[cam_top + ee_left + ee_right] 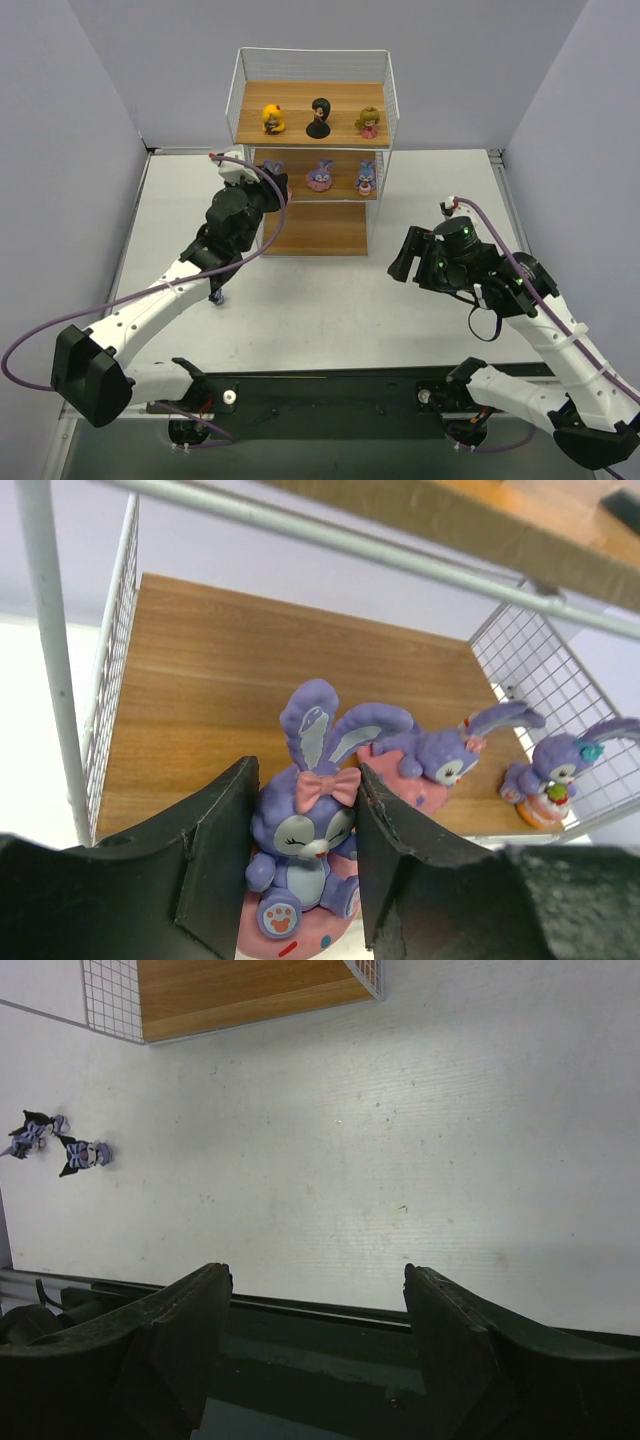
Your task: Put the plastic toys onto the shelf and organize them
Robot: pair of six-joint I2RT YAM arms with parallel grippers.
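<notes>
Sitting clamped inside left claw (305, 780) — purple bunny (303, 845).

Top view looks down on the shelf (310, 228), shared with the close left-wrist view.

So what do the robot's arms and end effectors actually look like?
The left arm and right arm share white links, bulky black joints and a looping purple cable. The right wrist housing shows small green lights. The left end effector and right end effector each have two blocky matte black fingers.
</notes>
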